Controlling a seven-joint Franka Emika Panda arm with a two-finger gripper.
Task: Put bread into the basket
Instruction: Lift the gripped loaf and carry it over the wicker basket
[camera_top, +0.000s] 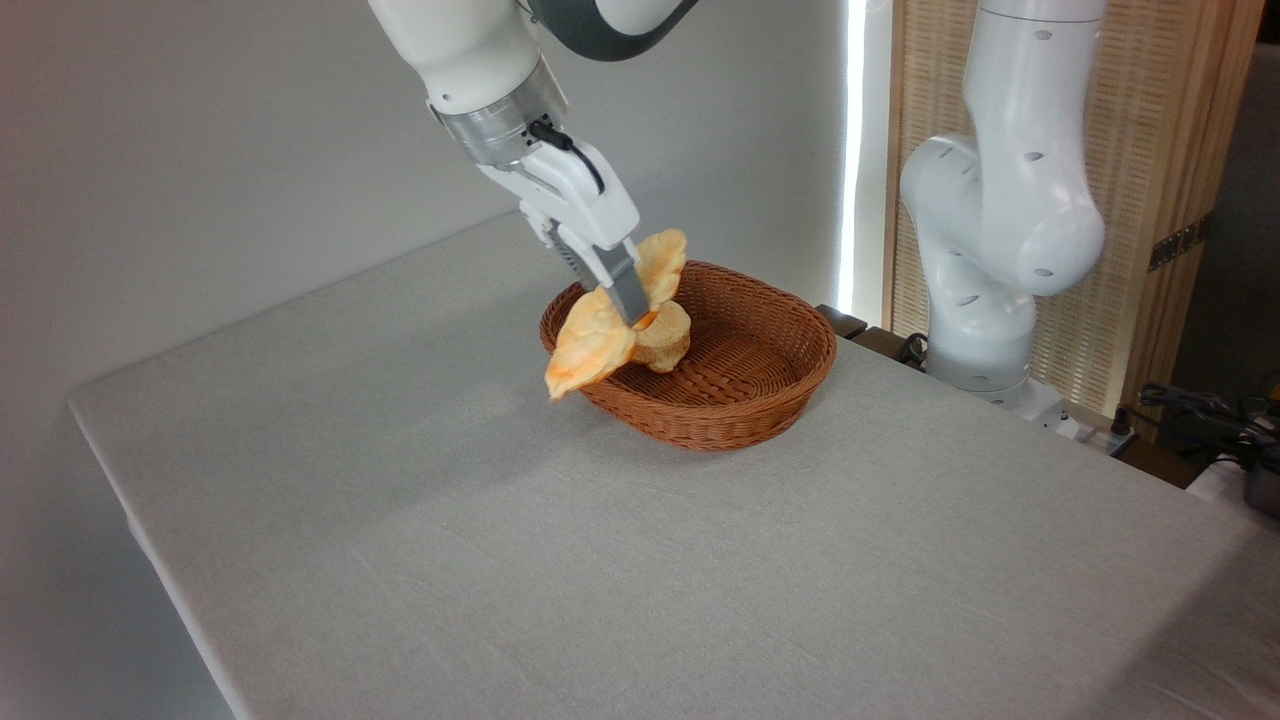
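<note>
Gripper (634, 308): we are seeing it reaching down from the upper middle of the frame, its fingers pinching the bread at about mid-length.
Bread (590, 345): we are finding it hanging tilted over the left rim of the basket, one pointed end sticking out low and left past the rim, the other rising up and right behind the fingers.
Basket (760, 395): we are seeing it sitting at the centre of the frame on the table (450, 540), open side up and ready to receive the loaf.
Bun (665, 340): we are noticing a small pale roll already lying inside the basket, just under the fingers.
Why the mid-length hold: we are judging that gripping the middle is keeping the long loaf balanced.
Why the tilt: we are guessing the slant is helping a loaf shorter than the basket is wide to clear the rim.
Progress: we are judging the bread over the basket but not yet released.
</note>
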